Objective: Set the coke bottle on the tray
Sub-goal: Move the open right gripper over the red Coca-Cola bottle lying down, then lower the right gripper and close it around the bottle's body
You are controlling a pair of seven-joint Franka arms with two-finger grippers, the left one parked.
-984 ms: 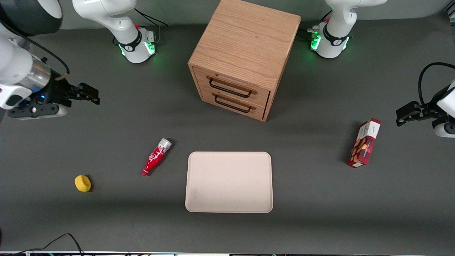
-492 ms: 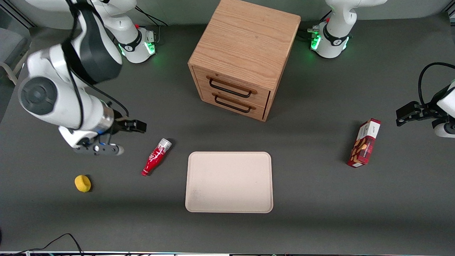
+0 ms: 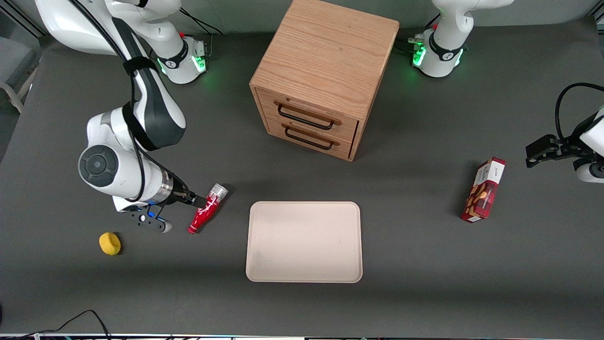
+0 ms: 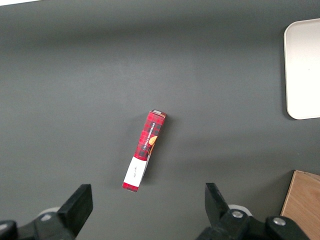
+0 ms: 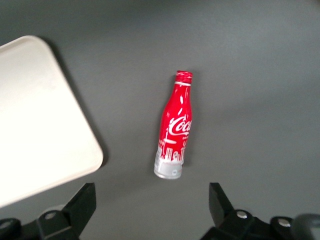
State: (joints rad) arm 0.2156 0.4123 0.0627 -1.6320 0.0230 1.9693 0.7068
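Observation:
The coke bottle (image 3: 205,211) is slim and red with white script and a silvery end. It lies on its side on the dark table, beside the tray (image 3: 304,242) toward the working arm's end. The tray is flat, cream-beige and bare. My right gripper (image 3: 197,202) hovers high above the bottle's middle. In the right wrist view the gripper (image 5: 152,205) is open wide and empty, with the bottle (image 5: 175,132) lying on the table between the lines of its two fingers, and a corner of the tray (image 5: 40,115) beside it.
A wooden two-drawer cabinet (image 3: 325,80) stands farther from the front camera than the tray. A small yellow object (image 3: 110,243) lies toward the working arm's end. A red-and-white snack box (image 3: 483,190) lies toward the parked arm's end and shows in the left wrist view (image 4: 145,150).
My right arm has swung in from the working arm's end of the table and lowered, so the gripper is now over the bottle. The bottle and tray have not moved.

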